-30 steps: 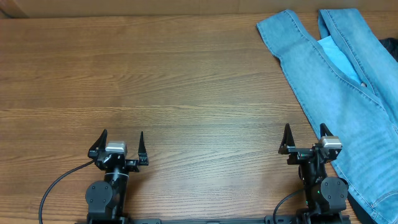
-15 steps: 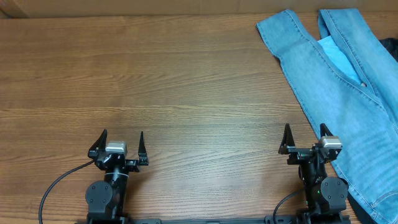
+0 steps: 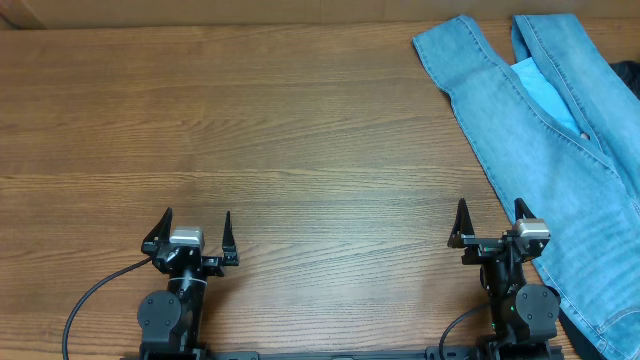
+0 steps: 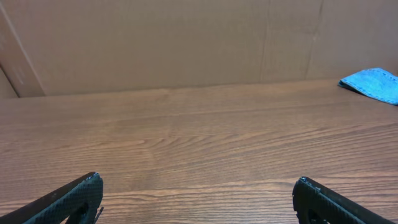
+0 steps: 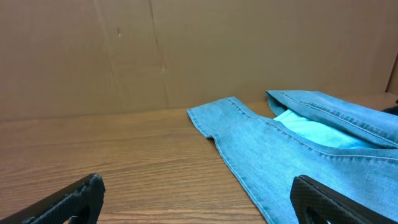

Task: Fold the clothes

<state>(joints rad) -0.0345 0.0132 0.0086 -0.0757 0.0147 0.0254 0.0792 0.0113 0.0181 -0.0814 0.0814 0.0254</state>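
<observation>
Light-blue denim jeans, the clothes [image 3: 545, 130], lie spread along the table's right side, running from the far edge down past the right arm; a paler blue inside shows at their open waist. In the right wrist view the clothes [image 5: 292, 149] fill the right half. My right gripper [image 3: 490, 215] [image 5: 196, 186] stands open at the near edge, its right finger over the denim's edge, holding nothing. A corner of the clothes [image 4: 373, 84] shows far right in the left wrist view. My left gripper [image 3: 196, 225] [image 4: 198, 186] is open over bare wood at the near left.
The wooden table [image 3: 260, 130] stretches left of the jeans. A cardboard wall [image 4: 186, 37] stands along the table's far edge. A dark item [image 3: 628, 75] peeks out at the right edge beside the jeans.
</observation>
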